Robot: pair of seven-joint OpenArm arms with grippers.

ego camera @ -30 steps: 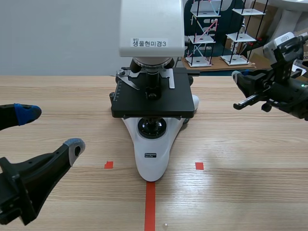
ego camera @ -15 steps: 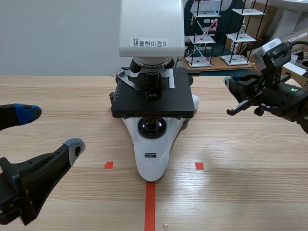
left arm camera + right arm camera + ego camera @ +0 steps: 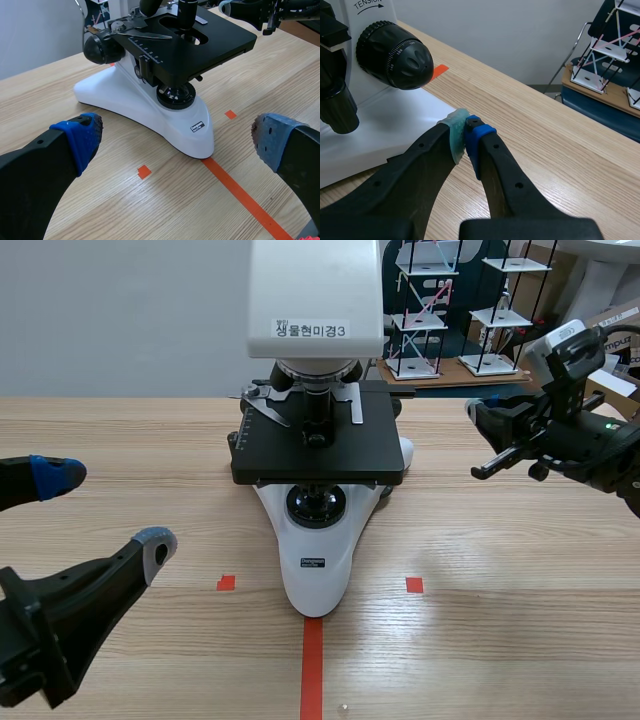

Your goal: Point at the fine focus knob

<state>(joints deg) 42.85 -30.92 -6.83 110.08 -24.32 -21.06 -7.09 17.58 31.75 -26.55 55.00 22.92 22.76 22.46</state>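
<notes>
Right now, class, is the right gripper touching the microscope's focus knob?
Apart. The right wrist view shows the shut right gripper short of the focus knob, with white microscope base visible between them.

From my right wrist I see the fine focus knob (image 3: 415, 61): a small, glossy black plastic cap with shallow finger grooves, set at the centre of a larger ribbed black knob (image 3: 382, 42) ringed with white tick marks. Its axis lies level, jutting from the three o'clock flank of the white-bodied microscope (image 3: 316, 575), which stands upright on the wooden worktop (image 3: 500, 580). A matching black knob (image 3: 97, 47) shows on the nine o'clock flank.
</notes>
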